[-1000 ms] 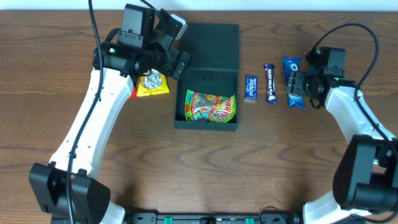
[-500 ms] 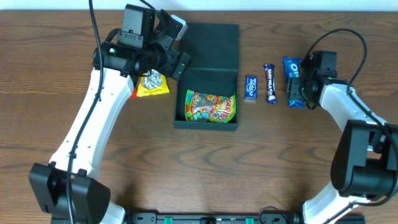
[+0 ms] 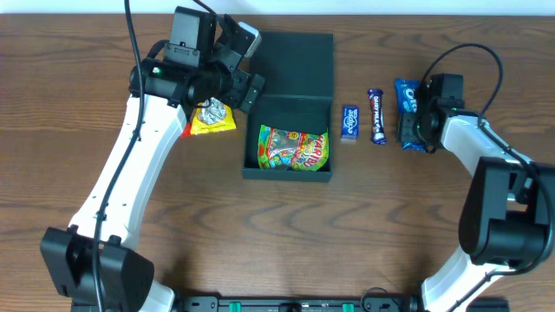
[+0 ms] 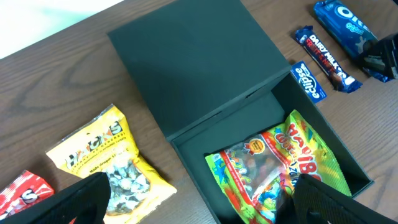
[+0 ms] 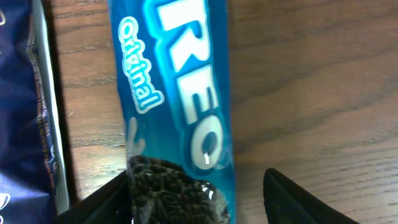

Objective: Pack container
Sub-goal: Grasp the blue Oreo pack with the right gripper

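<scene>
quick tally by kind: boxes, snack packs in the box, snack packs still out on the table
container: 1
snack packs inside it: 1 (Haribo bag)
snack packs on the table: 5 (Hacks bag, red pack, Eclipse pack, Dairy Milk bar, Oreo pack)
total: 7

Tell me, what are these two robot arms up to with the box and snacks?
They're packing snacks into the dark container, which lies open with a gummy bag already inside. The right gripper straddles the Oreo packet on the table, jaws open either side, not yet gripping. The left gripper hovers open and empty by the lid.
</scene>
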